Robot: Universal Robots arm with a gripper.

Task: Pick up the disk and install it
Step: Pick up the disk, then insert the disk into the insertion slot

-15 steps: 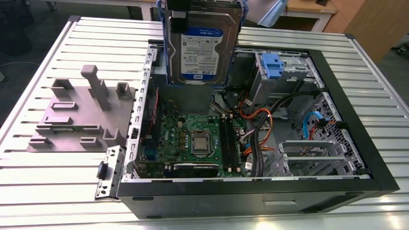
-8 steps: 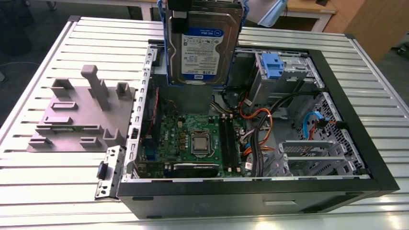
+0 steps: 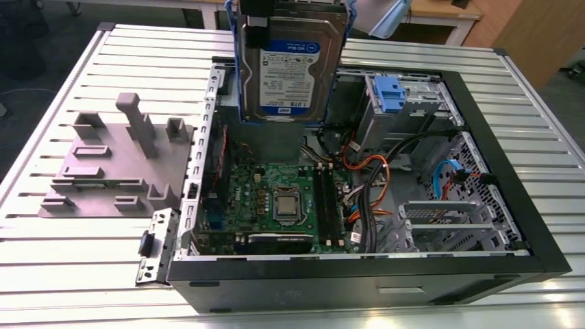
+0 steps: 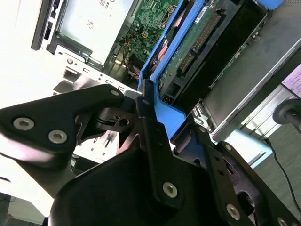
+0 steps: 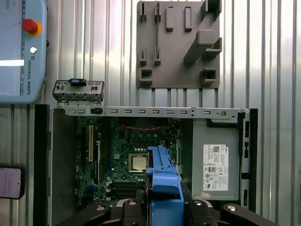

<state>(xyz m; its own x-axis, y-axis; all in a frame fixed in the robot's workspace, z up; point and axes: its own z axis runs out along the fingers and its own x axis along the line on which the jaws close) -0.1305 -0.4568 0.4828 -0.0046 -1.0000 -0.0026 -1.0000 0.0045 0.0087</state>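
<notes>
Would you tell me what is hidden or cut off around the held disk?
1. Exterior view: the picture's top edge cuts off the disk's upper end.
2. Exterior view: the disk hides the part of the computer case behind it.
3. Second wrist view: the gripper covers one end of the disk; its label faces away.
4. First wrist view: the disk's blue rail hides part of the motherboard.

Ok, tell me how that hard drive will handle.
The hard drive looks rigid: a metal body that shouldn't flex, probably heavy for its size. Held upright by its smooth blue plastic rail, it may pivot or slip.
</notes>
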